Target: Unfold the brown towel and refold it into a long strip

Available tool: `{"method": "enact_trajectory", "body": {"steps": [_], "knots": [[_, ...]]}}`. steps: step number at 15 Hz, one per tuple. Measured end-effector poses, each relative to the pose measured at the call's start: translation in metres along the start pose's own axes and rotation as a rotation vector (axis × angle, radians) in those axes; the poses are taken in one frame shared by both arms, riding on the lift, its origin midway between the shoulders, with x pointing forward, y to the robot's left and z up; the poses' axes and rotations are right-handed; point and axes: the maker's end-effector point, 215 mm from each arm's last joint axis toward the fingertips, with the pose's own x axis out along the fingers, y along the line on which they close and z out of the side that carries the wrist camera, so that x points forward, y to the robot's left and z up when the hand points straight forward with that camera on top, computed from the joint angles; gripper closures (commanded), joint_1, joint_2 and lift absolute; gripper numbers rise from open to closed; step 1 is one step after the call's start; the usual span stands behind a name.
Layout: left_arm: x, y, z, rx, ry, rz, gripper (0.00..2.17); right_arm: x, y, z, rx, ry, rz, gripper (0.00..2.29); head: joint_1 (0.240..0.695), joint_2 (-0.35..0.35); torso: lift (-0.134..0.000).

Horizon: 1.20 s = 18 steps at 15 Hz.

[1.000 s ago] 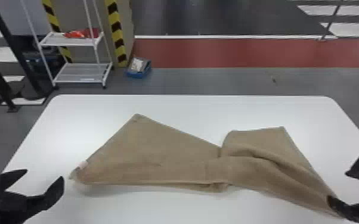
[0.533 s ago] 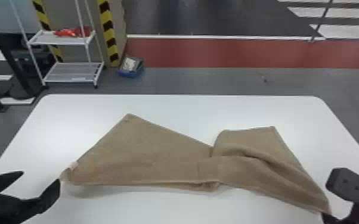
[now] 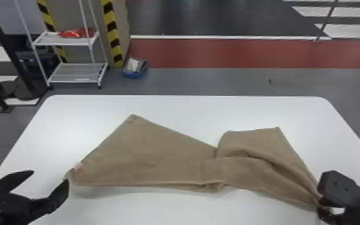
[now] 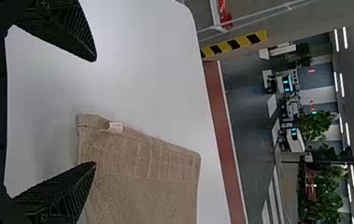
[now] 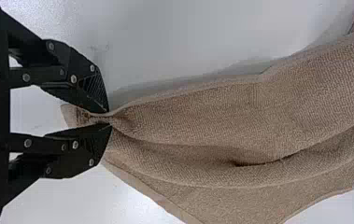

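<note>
Brown towel (image 3: 164, 155) across the middle of the desk (image 3: 188, 110), in clock terms with twelve at the far edge. Probably light, very soft and limp, apt to sag and crease rather than keep a shape. Unlikely to slip easily, given the looped, rough-looking weave, and in no danger of breaking. Right pincer (image 5: 109, 118) near four o'clock, clamped on a gathered corner of the towel, with a small tuft poking out behind the grip. Left pincer (image 3: 50, 178) near nine o'clock, fingers well apart and empty, close beside the opposite corner; touching or not, hard to tell. Likely best place for a second hold: that corner, by the tag (image 4: 114, 127), pinched deep enough to catch the hem. Then, probably, a gentle, even pull to ease out the folds without dragging the whole cloth.

In looks, plain sandy brown, with stitched hems and a ribbed band beside the small pale pink and white tag. Roughly bow-tie shaped: one broad, fairly flat flap peaking toward eleven o'clock, a pinched waist just right of centre, a smaller flap toward two. Thick, soft ridges from the waist to the clamped corner. Doubled layers along the six o'clock side.
</note>
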Motion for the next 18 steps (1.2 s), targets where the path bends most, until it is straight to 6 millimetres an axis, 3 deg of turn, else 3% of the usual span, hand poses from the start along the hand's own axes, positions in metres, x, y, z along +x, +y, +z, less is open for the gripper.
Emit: {"method": "enact_trajectory", "body": {"steps": [3,6,8,13,14,17,18], "knots": [[-0.001,-0.017,0.012,0.095,-0.025,-0.089,0.14,-0.007,-0.009,-0.004,0.013,-0.001,-0.019,2.02,0.695,-0.053,-0.118],[0.007,-0.026,0.028,0.485,-0.028,-0.099,0.15,-0.010,-0.017,-0.003,0.017,-0.009,-0.037,2.02,0.695,-0.071,-0.118],[0.020,-0.040,0.019,0.724,0.043,-0.139,0.18,-0.010,-0.019,-0.001,0.020,-0.015,-0.042,2.02,0.695,-0.093,-0.118],[0.031,-0.039,-0.014,0.960,0.208,-0.196,0.21,-0.010,-0.021,0.004,0.021,-0.025,-0.044,2.02,0.695,-0.085,-0.118],[0.031,-0.036,-0.016,0.976,0.222,-0.197,0.27,-0.010,-0.022,0.004,0.023,-0.025,-0.046,2.02,0.695,-0.077,-0.118],[0.033,-0.030,-0.020,1.000,0.238,-0.192,0.72,-0.010,-0.022,0.006,0.030,-0.029,-0.047,2.02,0.695,-0.067,-0.118],[0.035,-0.032,-0.021,1.016,0.230,-0.196,0.73,-0.010,-0.022,0.007,0.030,-0.032,-0.049,2.02,0.695,-0.066,-0.118]]}}
